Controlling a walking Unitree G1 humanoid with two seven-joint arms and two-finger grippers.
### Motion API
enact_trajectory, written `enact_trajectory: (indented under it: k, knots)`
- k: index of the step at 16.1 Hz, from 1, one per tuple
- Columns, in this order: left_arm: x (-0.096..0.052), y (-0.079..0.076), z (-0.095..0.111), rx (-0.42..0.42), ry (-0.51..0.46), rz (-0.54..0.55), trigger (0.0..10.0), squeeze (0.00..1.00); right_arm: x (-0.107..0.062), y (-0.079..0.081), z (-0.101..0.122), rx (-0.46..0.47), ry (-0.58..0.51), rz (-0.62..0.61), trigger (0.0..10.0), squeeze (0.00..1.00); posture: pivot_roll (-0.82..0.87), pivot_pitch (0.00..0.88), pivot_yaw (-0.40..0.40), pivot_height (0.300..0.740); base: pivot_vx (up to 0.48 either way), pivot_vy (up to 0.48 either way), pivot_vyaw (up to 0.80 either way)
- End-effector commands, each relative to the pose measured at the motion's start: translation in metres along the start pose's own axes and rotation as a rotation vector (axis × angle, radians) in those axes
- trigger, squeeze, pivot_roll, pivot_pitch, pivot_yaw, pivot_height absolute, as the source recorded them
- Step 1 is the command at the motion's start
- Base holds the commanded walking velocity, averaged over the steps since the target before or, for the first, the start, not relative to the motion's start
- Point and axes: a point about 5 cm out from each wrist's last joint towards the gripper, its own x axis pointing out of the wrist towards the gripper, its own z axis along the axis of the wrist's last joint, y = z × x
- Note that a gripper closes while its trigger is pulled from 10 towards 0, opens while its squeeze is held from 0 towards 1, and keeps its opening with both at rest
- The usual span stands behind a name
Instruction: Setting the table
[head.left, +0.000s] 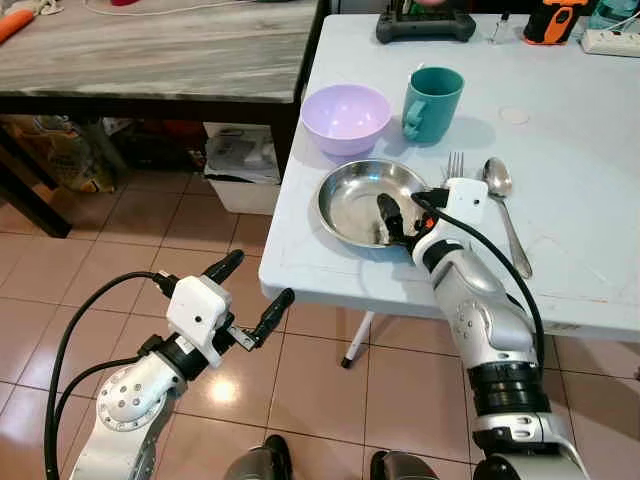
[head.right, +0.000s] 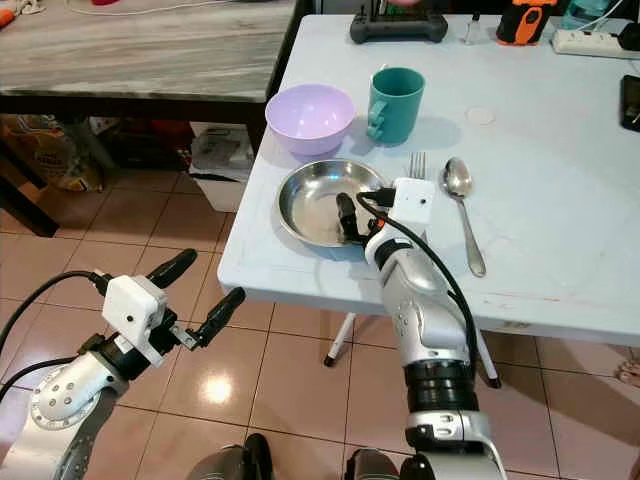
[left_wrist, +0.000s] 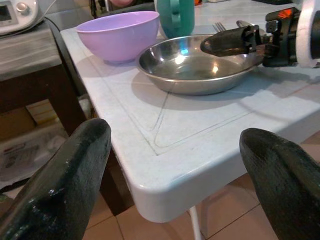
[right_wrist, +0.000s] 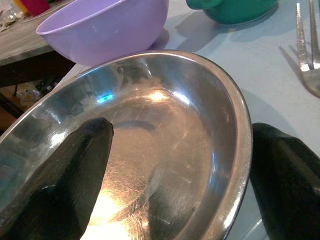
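Observation:
A round steel plate (head.left: 350, 195) lies near the front left corner of the white table (head.left: 570, 130). My right gripper (head.left: 410, 210) is open and straddles the plate's right rim: one black finger (right_wrist: 75, 165) rests inside the dish, the other (right_wrist: 285, 170) sits just outside the rim. Behind the plate stand a purple bowl (head.left: 345, 115) and a teal mug (head.left: 432, 100). A fork (head.left: 456, 163) and a spoon (head.left: 500, 190) lie right of the plate. My left gripper (head.left: 250, 287) is held open just in front of the table's corner, holding nothing.
A grey wooden table (head.left: 150, 50) stands to the left, with a white box (head.left: 240, 165) on the floor between the tables. A black device (head.left: 425, 22), an orange tool (head.left: 550, 20) and a power strip (head.left: 610, 40) sit at the white table's far edge. Tiled floor (head.left: 120, 250) lies below.

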Motion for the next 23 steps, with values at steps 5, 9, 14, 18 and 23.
enact_trajectory:
  k: [5, 9, 14, 18, 23]
  knots:
    - [-0.001, -0.004, -0.001, -0.008, 0.006, -0.01, 10.0, 0.0, 0.003, 0.006, -0.013, 0.031, 0.088, 0.032, 0.0, 0.0, -0.09, 0.222, 0.06, 0.74, 0.0, 0.0, 0.0]
    - [-0.001, -0.005, 0.0, -0.007, 0.006, -0.026, 10.0, 0.0, 0.002, -0.002, -0.019, 0.034, 0.133, 0.009, 0.0, 0.0, -0.1, 0.222, 0.062, 0.74, 0.0, 0.0, 0.0]
    - [0.002, -0.005, 0.012, -0.008, -0.015, -0.054, 10.0, 0.0, 0.0, -0.004, -0.023, 0.052, 0.163, -0.003, 0.0, 0.0, -0.1, 0.222, 0.061, 0.74, 0.0, 0.0, 0.0]
    - [0.0, -0.008, 0.014, -0.013, -0.012, -0.065, 10.0, 0.0, -0.001, -0.011, -0.027, 0.045, 0.173, -0.03, 0.0, 0.0, -0.1, 0.221, 0.063, 0.74, 0.0, 0.0, 0.0]
    - [-0.001, -0.008, 0.014, -0.012, -0.007, -0.07, 10.0, 0.0, 0.0, -0.011, -0.03, 0.06, 0.18, -0.044, 0.0, 0.0, -0.09, 0.219, 0.068, 0.74, 0.0, 0.0, 0.0]
